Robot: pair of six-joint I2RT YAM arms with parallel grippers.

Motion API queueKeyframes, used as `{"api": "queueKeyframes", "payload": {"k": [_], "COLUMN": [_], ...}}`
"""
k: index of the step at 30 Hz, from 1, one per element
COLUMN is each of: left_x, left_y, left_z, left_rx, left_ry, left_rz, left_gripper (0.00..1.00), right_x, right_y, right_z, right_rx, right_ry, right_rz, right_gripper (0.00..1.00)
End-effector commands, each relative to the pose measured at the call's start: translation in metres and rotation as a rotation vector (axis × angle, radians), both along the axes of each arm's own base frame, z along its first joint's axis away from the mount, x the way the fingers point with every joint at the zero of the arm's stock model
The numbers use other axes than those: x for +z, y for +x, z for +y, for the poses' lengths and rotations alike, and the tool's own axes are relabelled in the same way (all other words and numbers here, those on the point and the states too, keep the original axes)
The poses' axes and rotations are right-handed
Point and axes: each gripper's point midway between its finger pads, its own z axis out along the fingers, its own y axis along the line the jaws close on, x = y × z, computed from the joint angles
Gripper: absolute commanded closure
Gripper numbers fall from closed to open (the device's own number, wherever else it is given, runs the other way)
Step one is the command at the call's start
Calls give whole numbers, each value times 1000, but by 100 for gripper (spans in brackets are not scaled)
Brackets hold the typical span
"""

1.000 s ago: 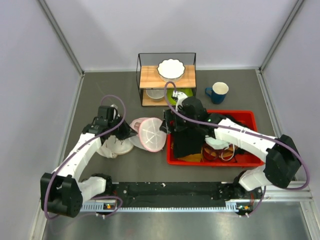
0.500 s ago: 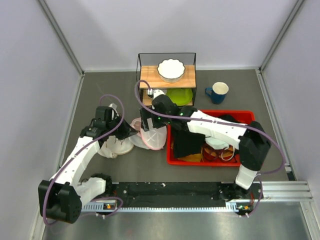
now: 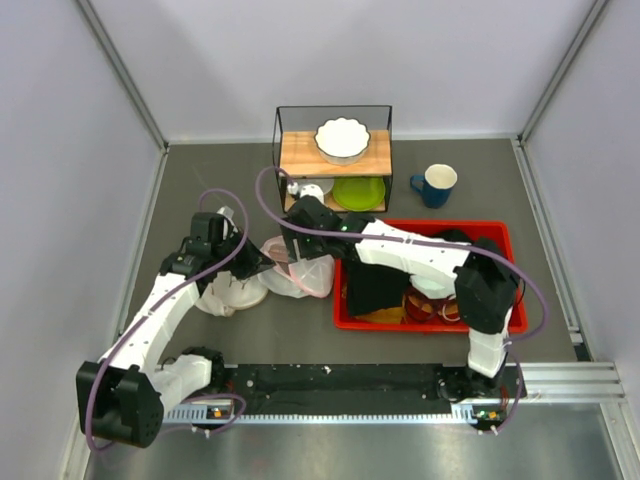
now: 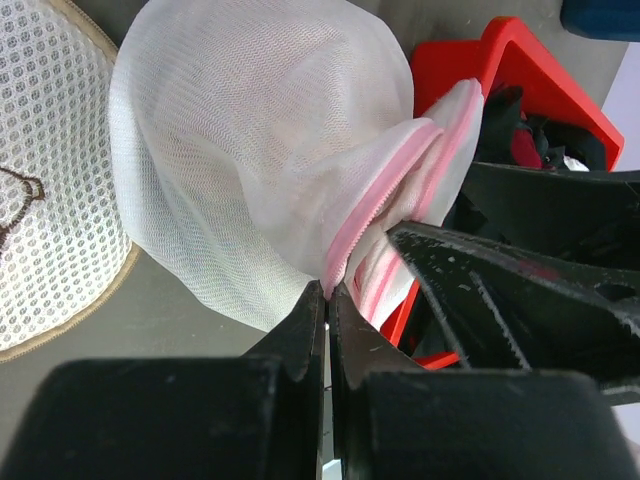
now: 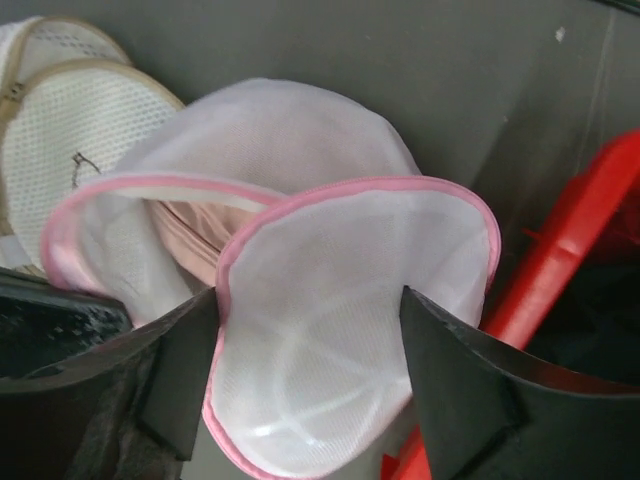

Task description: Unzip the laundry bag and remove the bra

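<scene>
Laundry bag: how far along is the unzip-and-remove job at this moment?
Done: the laundry bag is unzipped, its pink-rimmed flap folded open. In hand: the left gripper pinches the zipper band at the rim, and the right gripper has its open jaws on either side of the flap. Left: the bra, dusty pink, lies inside the opening, not yet pulled out.

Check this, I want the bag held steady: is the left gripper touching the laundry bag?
Touching. The left wrist view shows the left gripper shut, pinching the pink zipper rim of the laundry bag.
</scene>
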Motion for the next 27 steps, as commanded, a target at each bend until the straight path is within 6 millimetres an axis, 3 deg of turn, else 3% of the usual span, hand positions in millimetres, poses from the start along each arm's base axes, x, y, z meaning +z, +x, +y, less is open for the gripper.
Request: {"api": "queueKeyframes", "payload": {"k": [1, 3, 6, 8, 10, 14, 15, 16, 19, 22, 24, 27], "left_x": [22, 24, 25, 25, 26, 28, 29, 30, 31, 31, 32, 33], "left_y": [13, 15, 17, 17, 17, 17, 17, 17, 17, 16, 16, 16], "left_z": [2, 2, 1, 1, 0, -1, -2, -2, -2, -3, -3, -3], "left_rx": [1, -1, -7, -6, -6, -9, -11, -12, -13, -16, -15, -14], "left_ry": [7, 7, 6, 5, -1, -10, -13, -15, -16, -20, -23, -26], "left_rz": [-91, -97, -96, -95, -95, -100, -101, -105, -109, -109, -110, -113], "left_gripper": [100, 100, 100, 100, 100, 100, 100, 100, 100, 100, 100, 100], "right_x": [28, 32, 41, 42, 39, 32, 30, 29, 22, 19, 17, 8], "right_y": [5, 4, 1, 0, 1, -4, -4, -4, -5, -6, -6, -4], "right_z": [-32, -40, -49, -53, -55, -52, -52, -53, -53, -51, -50, -50], "right_rx": [-78, -88, -95, -99, -103, -82, -81, -83, -77, -70, -68, -70], "right_ry": [34, 51, 70, 67, 61, 59, 56, 55, 42, 44, 40, 17], "right_rz": [-48, -51, -72, -81, -79, -53, -50, -49, -37, -27, -21, -18], "right_gripper": [33, 39, 55, 72, 79, 73, 67, 50, 33, 23, 22, 29]}}
